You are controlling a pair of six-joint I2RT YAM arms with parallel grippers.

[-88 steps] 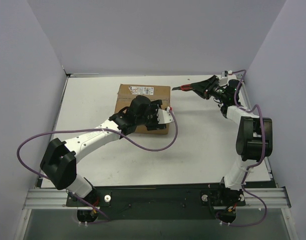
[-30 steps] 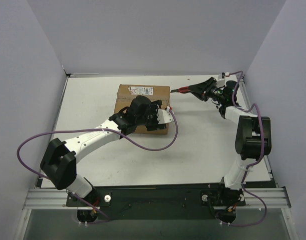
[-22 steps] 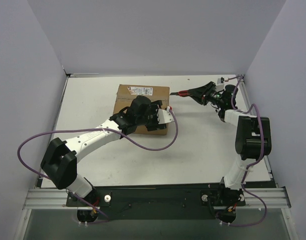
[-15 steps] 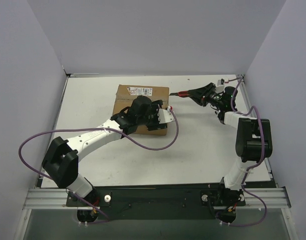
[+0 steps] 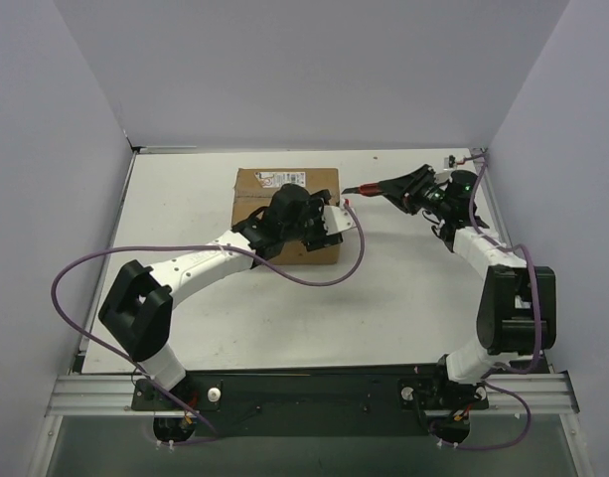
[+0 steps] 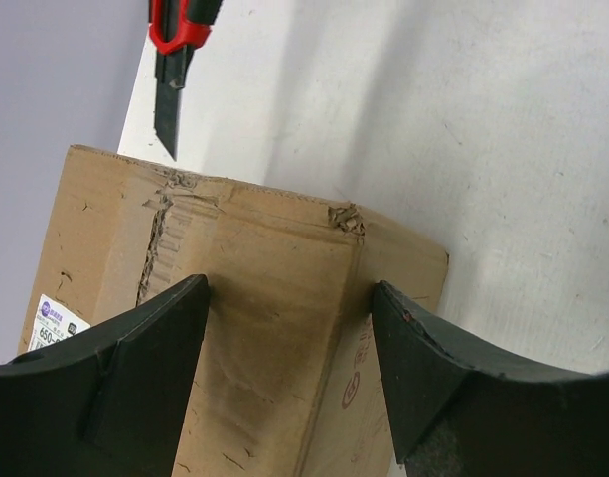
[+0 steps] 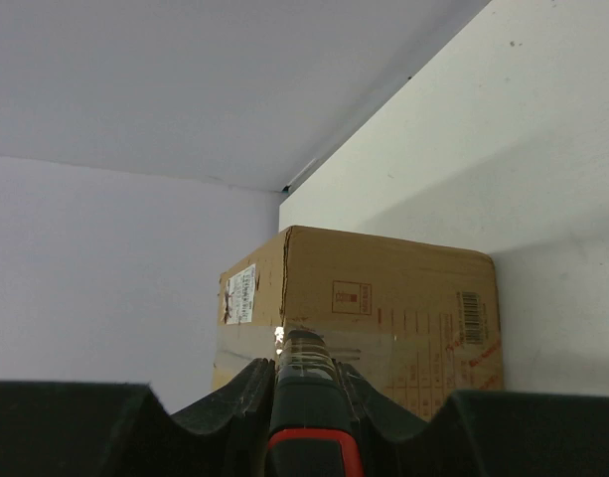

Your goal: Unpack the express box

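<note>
From the near edge of the table (image 5: pixel 403 288) the left arm reaches out to the express box (image 5: pixel 252 204), which stands in the far middle part of the table, not far from the back wall. The left gripper (image 5: pixel 319 224) is over the top of the box with its two fingers (image 6: pixel 145 368) spread wide apart and nothing between them; whether they really press on the cardboard I cannot tell. Beyond it, at the far right, the right gripper (image 5: pixel 408 186) is pinched on a red and black utility knife (image 5: pixel 362 187), whose blade points at the far right corner of the box. In my judgement the task is only at its beginning: the flaps are still closed and nothing is taken out, so the cutting, the opening and the emptying are all left. The left wrist view shows what the overhead view hides under the arm: a rough, torn seam (image 6: pixel 157 238) across the top, and the blade tip just beside the box edge, not yet in that seam. The right wrist view shows the side of the box, with a barcode (image 7: pixel 470 316) and a glossy strip of tape, and part of the top with the white label (image 7: pixel 239 295).
</note>
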